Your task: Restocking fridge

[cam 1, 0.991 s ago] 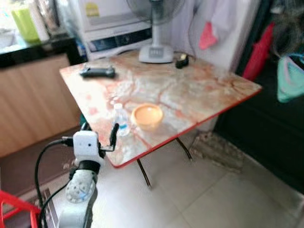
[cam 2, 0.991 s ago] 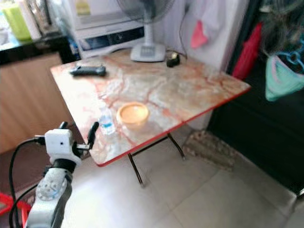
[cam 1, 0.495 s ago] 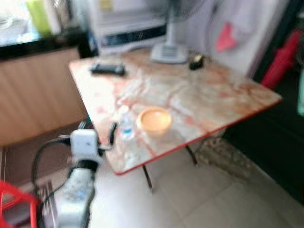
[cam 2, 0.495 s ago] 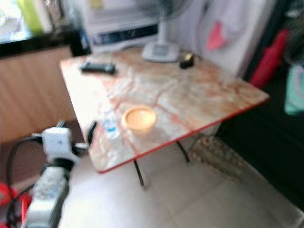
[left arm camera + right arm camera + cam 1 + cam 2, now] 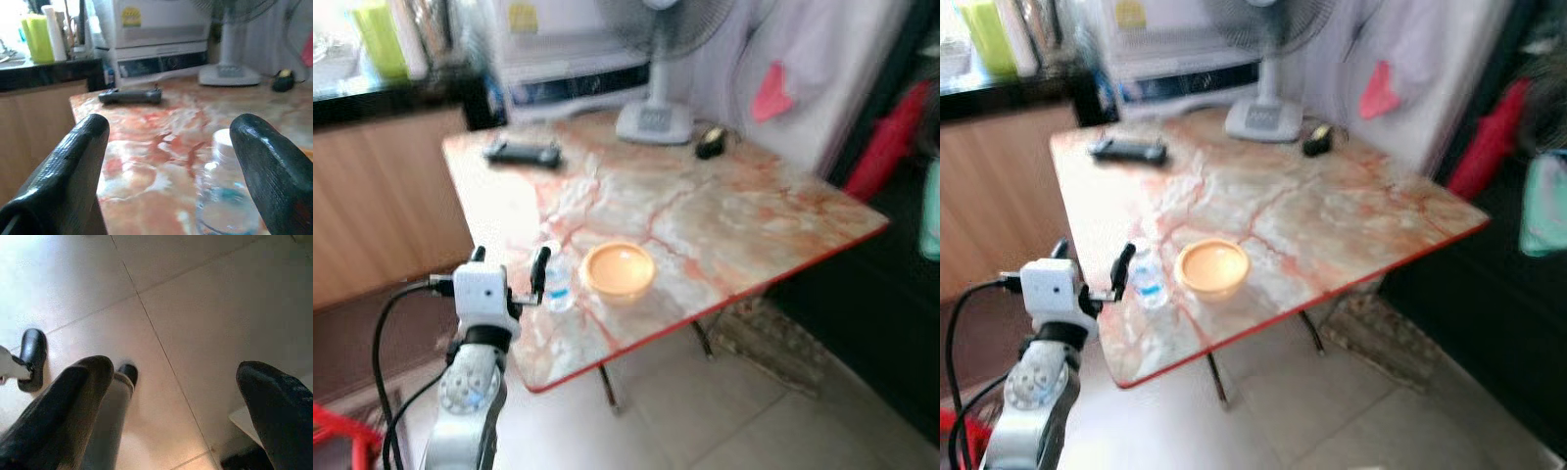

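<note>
A small clear water bottle [image 5: 558,281] with a white cap and blue label stands upright near the front left edge of the marble-patterned table [image 5: 705,211]. My left gripper [image 5: 507,272] is open just short of that edge, level with the bottle, which stands a little ahead of its right finger. In the left wrist view the bottle [image 5: 226,196] stands ahead, close to one finger [image 5: 268,171]. An orange bowl [image 5: 618,270] sits right of the bottle. My right gripper [image 5: 171,406] hangs open over the tiled floor.
A black remote [image 5: 523,154] lies at the table's far left, a fan base [image 5: 653,121] and a small dark object [image 5: 709,143] at the back. A wooden counter [image 5: 382,196] stands left. The table has a red rim and folding legs [image 5: 607,392]; the floor is tiled.
The whole view has shifted as the camera moved, so the table now sits closer. My left gripper stays raised and open, now nearer the bottle.
</note>
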Robot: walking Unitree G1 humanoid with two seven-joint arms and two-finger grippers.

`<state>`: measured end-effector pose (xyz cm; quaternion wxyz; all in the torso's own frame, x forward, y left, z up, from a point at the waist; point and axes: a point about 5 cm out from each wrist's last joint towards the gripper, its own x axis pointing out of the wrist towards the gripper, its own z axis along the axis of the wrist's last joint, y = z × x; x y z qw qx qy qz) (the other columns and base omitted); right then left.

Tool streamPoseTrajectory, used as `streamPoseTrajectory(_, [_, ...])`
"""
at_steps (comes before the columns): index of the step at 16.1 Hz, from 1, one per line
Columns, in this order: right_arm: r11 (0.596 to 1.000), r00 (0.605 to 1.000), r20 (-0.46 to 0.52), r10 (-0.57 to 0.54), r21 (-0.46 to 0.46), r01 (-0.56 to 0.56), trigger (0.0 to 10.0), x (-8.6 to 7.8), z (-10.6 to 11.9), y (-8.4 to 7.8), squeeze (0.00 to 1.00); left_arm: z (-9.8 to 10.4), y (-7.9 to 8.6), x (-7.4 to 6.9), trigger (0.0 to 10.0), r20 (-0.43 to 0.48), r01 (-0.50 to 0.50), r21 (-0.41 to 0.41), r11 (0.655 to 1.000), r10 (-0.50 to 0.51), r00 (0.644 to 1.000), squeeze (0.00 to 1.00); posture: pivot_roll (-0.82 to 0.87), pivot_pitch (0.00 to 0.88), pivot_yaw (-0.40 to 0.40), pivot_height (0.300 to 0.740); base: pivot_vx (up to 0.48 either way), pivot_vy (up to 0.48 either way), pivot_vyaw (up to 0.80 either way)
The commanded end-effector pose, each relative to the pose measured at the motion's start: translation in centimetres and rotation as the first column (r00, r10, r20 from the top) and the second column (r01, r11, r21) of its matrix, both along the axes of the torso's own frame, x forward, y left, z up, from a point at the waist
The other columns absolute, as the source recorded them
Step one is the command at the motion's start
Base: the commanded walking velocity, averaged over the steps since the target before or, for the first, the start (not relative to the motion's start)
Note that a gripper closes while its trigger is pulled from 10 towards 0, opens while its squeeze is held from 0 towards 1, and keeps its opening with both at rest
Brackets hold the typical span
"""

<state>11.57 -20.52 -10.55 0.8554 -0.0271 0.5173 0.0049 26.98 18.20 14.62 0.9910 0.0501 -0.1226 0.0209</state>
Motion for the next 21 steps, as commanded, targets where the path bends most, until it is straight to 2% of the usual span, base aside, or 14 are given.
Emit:
streamPoseTrajectory(1, [1.000,1.000,-0.002,-0.012,-0.011,0.012,10.0,-0.3,0.0,-0.6,0.00,0.4,-0.3,0.2,10.0,0.007,0.006,0.013,1.000,-0.006,1.000,0.00,0.08,0.000,-0.045,0.740,0.247,0.000,0.00])
streamPoseTrajectory(4, [1.000,1.000,-0.003,-0.007,-0.007,0.007,10.0,-0.3,0.0,-0.6,0.00,1.5,-0.4,0.3,10.0,0.046,0.008,0.036,0.999,-0.010,0.999,0.00,0.08,0.000,-0.044,0.740,0.245,0.000,0.00])
streamPoseTrajectory(8, [1.000,1.000,-0.004,-0.007,-0.007,0.007,10.0,-0.3,0.0,-0.6,0.00,3.0,-0.6,-0.2,10.0,0.120,0.017,0.052,0.999,-0.023,0.993,0.00,0.09,0.000,-0.046,0.740,0.000,0.000,0.00])
streamPoseTrajectory(10, [1.000,1.000,-0.006,-0.007,-0.007,0.007,10.0,-0.3,0.0,-0.6,0.00,3.9,-1.0,-0.4,10.0,0.139,0.025,0.092,0.995,-0.037,0.990,0.00,0.10,0.000,-0.046,0.740,0.000,0.000,0.00])
streamPoseTrajectory(13, [1.000,1.000,-0.008,-0.005,-0.005,0.005,10.0,-0.3,0.0,-0.5,0.00,6.1,-1.6,-0.2,10.0,0.163,0.055,0.124,0.991,-0.075,0.984,0.00,0.11,0.000,-0.045,0.740,0.000,0.000,0.00])
streamPoseTrajectory(15, [1.000,1.000,-0.010,-0.002,-0.003,0.002,10.0,-0.3,0.0,-0.4,0.00,8.3,-1.5,0.2,10.0,0.177,0.049,0.156,0.987,-0.076,0.981,0.00,0.11,0.000,-0.045,0.740,0.000,0.000,0.00])
streamPoseTrajectory(16, [1.000,1.000,-0.017,0.011,-0.006,-0.012,10.0,-0.3,0.0,-0.4,0.00,9.4,-1.0,1.1,10.0,0.105,0.047,0.135,0.990,-0.062,0.993,0.00,0.12,0.000,-0.047,0.740,0.000,0.000,0.00])
streamPoseTrajectory(18, [1.000,1.000,-0.016,0.008,-0.003,-0.008,10.0,-0.2,0.0,-0.3,0.00,10.4,-0.4,2.1,10.0,-0.047,0.078,0.063,0.995,-0.075,0.996,0.00,0.13,0.000,-0.043,0.740,0.000,0.000,0.00])
streamPoseTrajectory(19, [1.000,1.000,-0.016,0.006,-0.002,-0.006,10.0,-0.2,0.0,-0.3,0.00,10.6,-0.3,2.4,10.0,-0.104,0.091,0.063,0.994,-0.084,0.991,0.00,0.13,0.000,-0.043,0.740,0.000,0.000,0.00])
streamPoseTrajectory(21, [1.000,1.000,-0.022,0.013,-0.003,-0.013,10.0,-0.2,-0.1,-0.2,0.00,11.1,-1.0,2.6,10.0,-0.239,0.240,0.160,0.958,-0.198,0.951,0.00,0.14,0.000,-0.040,0.740,0.000,0.000,0.00])
